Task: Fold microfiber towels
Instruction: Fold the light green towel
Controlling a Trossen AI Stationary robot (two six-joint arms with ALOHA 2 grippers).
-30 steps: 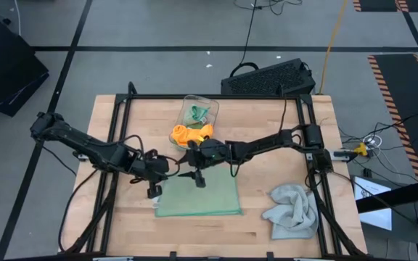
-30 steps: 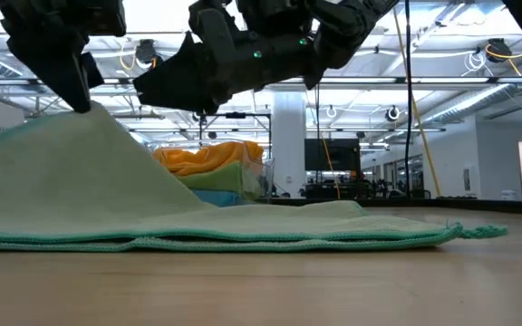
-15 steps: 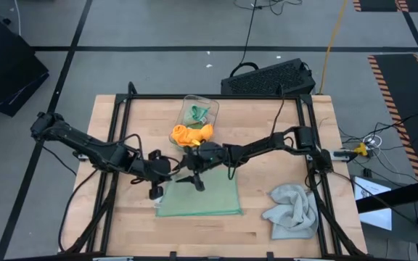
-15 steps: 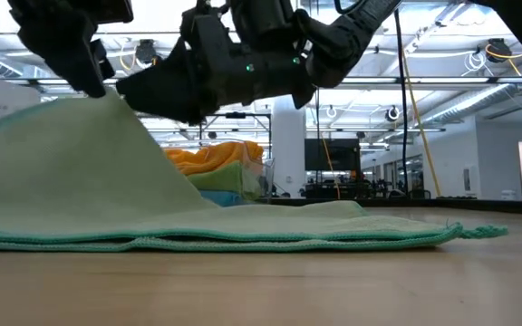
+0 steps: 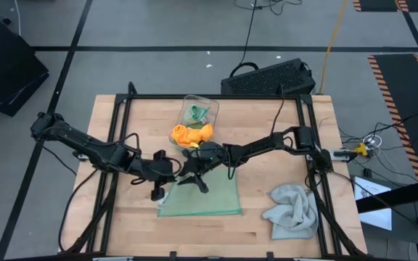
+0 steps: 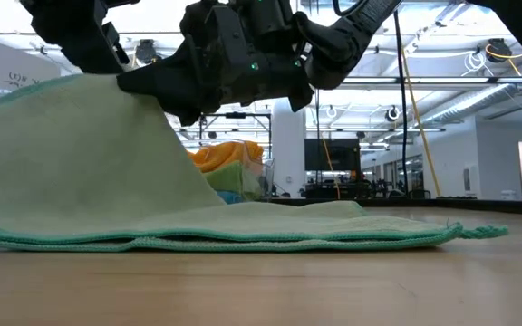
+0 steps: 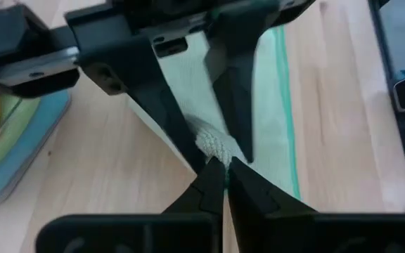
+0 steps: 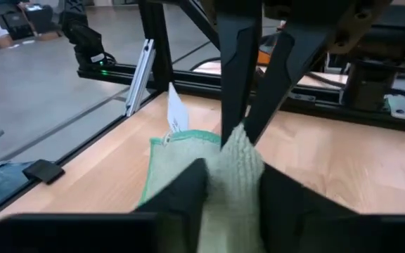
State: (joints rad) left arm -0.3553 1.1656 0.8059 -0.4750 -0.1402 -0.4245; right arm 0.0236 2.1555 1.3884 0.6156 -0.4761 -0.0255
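Note:
A sage green towel [image 5: 202, 197] lies spread on the table's near middle, with its far left corner pulled up into a peak [image 6: 120, 83]. My left gripper [image 7: 220, 176] is shut on that peak. My right gripper [image 8: 234, 184] reaches in from the table's right, fingers on either side of the same raised ridge just beside the left fingertips. The rest of the towel rests flat on the wood [image 6: 270, 234]. My left gripper pinches the bunched top of the raised corner [image 7: 211, 146] between its two fingertips, slanting down from the table's left. The corner is lifted and the cloth slopes down from it to the table. My right gripper has the same ridge of cloth [image 8: 239, 156] between its two fingers [image 8: 188, 184], coming nearly level from the table's right. The ridge fills the gap between the fingers; the number of layers is hidden.
A clear bin [image 5: 199, 110] with a bright green cloth stands at the far middle. An orange towel [image 5: 191, 134] lies on a small stack inside the bin, at its near end. A crumpled light grey towel [image 5: 292, 209] lies at the near right. A black frame [image 5: 122, 109] runs round the table.
My left gripper has drawn the towel's corner higher and a little toward the table's right, so the raised slope is taller. My right gripper has sunk and tipped down toward that peak. The flat part of the towel has stayed where it was.

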